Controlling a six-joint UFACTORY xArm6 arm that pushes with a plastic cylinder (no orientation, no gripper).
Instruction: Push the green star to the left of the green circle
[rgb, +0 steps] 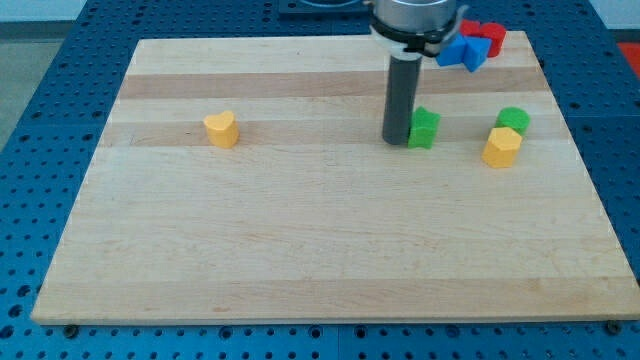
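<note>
The green star (425, 128) sits on the wooden board (320, 250) right of centre, in the upper half. The green circle (513, 120) lies to its right, near the view's right edge of the board. My tip (397, 140) stands on the board right against the star's left side. The rod rises straight up from there to the arm at the view's top.
A yellow block (502, 146) lies just below the green circle, touching it. A yellow heart (222, 129) sits far to the view's left. Red blocks (484, 36) and blue blocks (462, 52) cluster at the board's top right corner.
</note>
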